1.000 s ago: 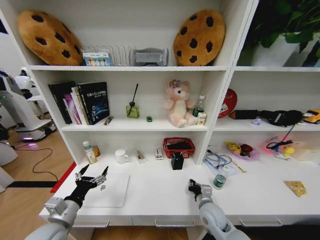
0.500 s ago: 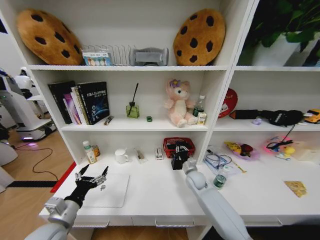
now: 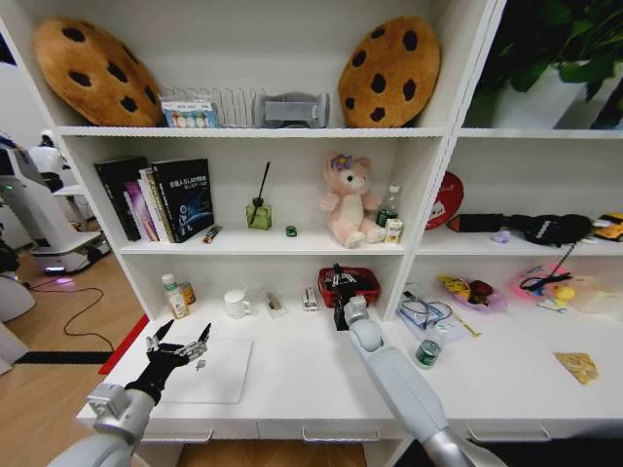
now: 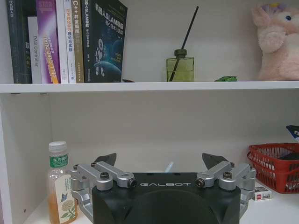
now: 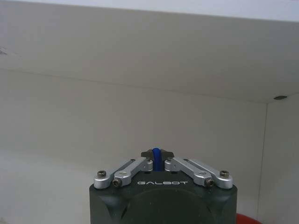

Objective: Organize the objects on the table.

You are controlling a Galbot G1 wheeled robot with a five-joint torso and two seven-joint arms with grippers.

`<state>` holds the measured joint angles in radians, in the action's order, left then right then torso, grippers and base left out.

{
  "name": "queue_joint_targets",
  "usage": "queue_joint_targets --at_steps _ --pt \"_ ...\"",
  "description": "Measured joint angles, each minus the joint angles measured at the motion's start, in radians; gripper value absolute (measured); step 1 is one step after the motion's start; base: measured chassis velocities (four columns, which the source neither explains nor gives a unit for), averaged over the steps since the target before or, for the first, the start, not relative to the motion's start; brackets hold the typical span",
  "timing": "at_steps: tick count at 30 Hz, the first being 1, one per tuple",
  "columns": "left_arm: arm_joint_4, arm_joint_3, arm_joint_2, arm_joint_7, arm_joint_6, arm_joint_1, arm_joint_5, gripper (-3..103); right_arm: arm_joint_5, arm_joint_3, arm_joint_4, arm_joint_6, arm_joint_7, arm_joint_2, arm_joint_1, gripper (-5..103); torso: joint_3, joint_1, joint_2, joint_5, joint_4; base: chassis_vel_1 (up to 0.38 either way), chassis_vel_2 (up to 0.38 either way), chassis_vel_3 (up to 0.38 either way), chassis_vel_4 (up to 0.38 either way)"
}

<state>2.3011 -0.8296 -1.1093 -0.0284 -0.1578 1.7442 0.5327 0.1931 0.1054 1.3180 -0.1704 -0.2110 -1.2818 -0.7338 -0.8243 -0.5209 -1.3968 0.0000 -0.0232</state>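
The right gripper (image 3: 339, 282) is clenched on a thin blue pen (image 5: 156, 156) and is raised over the red basket (image 3: 362, 276) at the back of the bench (image 3: 302, 375). The left gripper (image 3: 178, 342) is released and hovers above the silver laptop (image 3: 216, 375). The small green can (image 3: 427, 351) stands near the right arm.

The table (image 3: 302, 379) has a smooth, matt white top, and the laptop (image 3: 209, 370) on it looks like pale matt metal. Behind the laptop, the bottle (image 4: 60, 184) is clear plastic with a paper label. The left gripper (image 4: 163, 170) has brushed metal links on a matt black plastic body. The basket (image 4: 275, 165) is red plastic mesh.
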Motion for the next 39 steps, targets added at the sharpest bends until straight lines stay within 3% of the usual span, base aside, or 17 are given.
queue_joint_targets --at_steps 8,11,12,19,23,25,26,30,31,34,39 --pt "0.000 0.000 0.000 0.000 0.000 0.000 0.000 100 -0.004 0.001 -0.012 0.008 -0.034 -0.002 -0.015 3 0.000 0.000 0.000 -0.0001 0.0002 0.000 0.000 0.000 0.000" --pt "0.000 0.000 0.000 0.000 0.000 0.000 0.000 100 -0.017 -0.001 -0.004 0.019 -0.050 -0.003 -0.032 8 0.000 0.000 0.000 0.0000 0.0002 0.000 0.000 0.000 0.000" --pt "0.000 0.000 0.000 0.000 0.000 0.000 0.000 100 -0.020 -0.002 0.008 0.021 -0.054 -0.003 -0.044 18 0.000 0.000 0.000 -0.0001 0.0002 0.000 0.000 0.000 0.000" --pt "0.000 0.000 0.000 0.000 0.000 0.000 0.000 100 -0.025 -0.011 0.105 0.046 -0.120 0.026 -0.107 39 0.000 0.000 0.000 -0.0001 0.0003 0.000 0.000 0.000 0.000" --pt "0.000 0.000 0.000 0.000 0.000 0.000 0.000 100 -0.008 -0.003 0.228 0.102 -0.210 0.070 -0.177 56 0.000 0.000 0.000 0.0002 0.0002 0.000 0.000 0.000 0.000" --pt "0.000 0.000 0.000 0.000 0.000 0.000 0.000 100 0.052 0.017 0.382 0.160 -0.301 0.125 -0.251 66 0.000 0.000 0.000 -0.0001 0.0000 0.000 0.000 0.000 0.000" --pt "0.000 0.000 0.000 0.000 0.000 0.000 0.000 100 0.052 0.017 0.382 0.160 -0.301 0.125 -0.251 66 0.000 0.000 0.000 -0.0001 0.0000 0.000 0.000 0.000 0.000" --pt "0.000 0.000 0.000 0.000 0.000 0.000 0.000 100 0.285 -0.016 0.609 0.192 -0.537 0.223 -0.382 88 0.000 0.000 0.000 0.0000 0.0000 0.000 0.000 0.000 0.000" --pt "0.000 0.000 0.000 0.000 0.000 0.000 0.000 100 0.285 -0.016 0.609 0.192 -0.537 0.223 -0.382 88 0.000 0.000 0.000 0.0000 0.0000 0.000 0.000 0.000 0.000" --pt "0.000 0.000 0.000 0.000 0.000 0.000 0.000 100 0.435 -0.067 0.774 0.235 -0.702 0.267 -0.481 97 0.000 0.000 0.000 0.0000 0.0000 0.000 0.000 0.000 0.000" --pt "0.000 0.000 0.000 0.000 0.000 0.000 0.000 100 0.455 -0.086 0.860 0.245 -0.814 0.287 -0.561 100 0.000 0.000 0.000 0.0000 0.0003 0.000 0.000 0.000 0.000"
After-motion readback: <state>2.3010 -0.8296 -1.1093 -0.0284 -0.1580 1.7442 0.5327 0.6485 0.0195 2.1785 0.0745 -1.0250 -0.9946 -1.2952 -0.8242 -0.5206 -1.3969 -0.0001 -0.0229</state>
